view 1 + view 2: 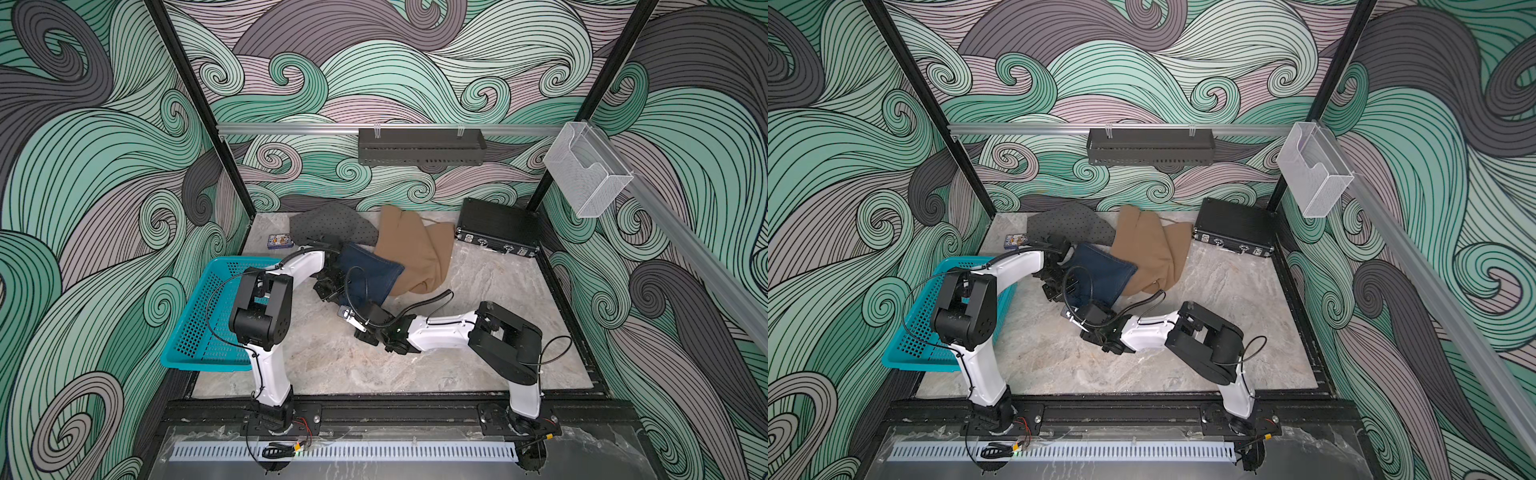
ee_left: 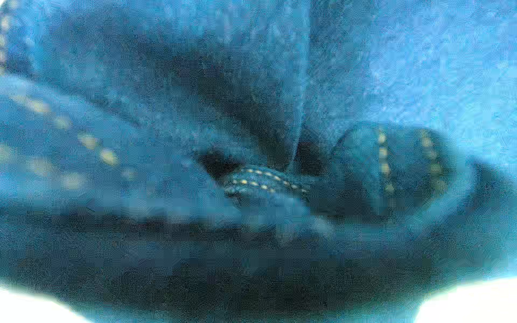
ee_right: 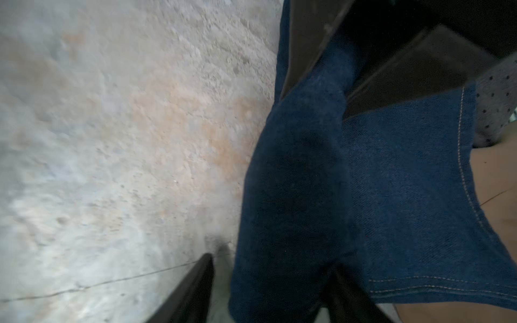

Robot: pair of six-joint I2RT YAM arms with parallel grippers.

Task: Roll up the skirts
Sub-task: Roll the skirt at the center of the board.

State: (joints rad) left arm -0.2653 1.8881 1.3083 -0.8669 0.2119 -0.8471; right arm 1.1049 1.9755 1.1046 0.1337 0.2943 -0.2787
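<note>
In both top views the dark blue denim skirt [image 1: 370, 274] [image 1: 1100, 270] lies near the middle of the pale marbled tabletop [image 1: 478, 291]. Its right-hand corner rests over the plain tan-brown cloth skirt [image 1: 415, 245], and the dark grey cloth skirt with small black dots [image 1: 328, 226] lies behind it towards the back wall. The teal perforated plastic basket [image 1: 199, 332] sits at the left edge and the black hard case [image 1: 498, 228] in the far right corner. From above, the fingertips are hidden among wrists and cloth, so neither grip can be read there. The right wrist view supplies it: the left gripper [image 1: 328, 286] has two dark fingers [image 3: 307, 42] pressed on either side of a bunched fold of denim, pinching it. The right gripper [image 3: 272, 263] is spread, its fingers [image 3: 193, 288] straddling the rolled edge, with bare table showing between one finger and the cloth. The left wrist view shows only blurred denim close up, folded on itself, with pale dashed stitching. One side of the denim is rolled into a thick dark bulge; the rest lies flat, its hem stitched in double rows.
</note>
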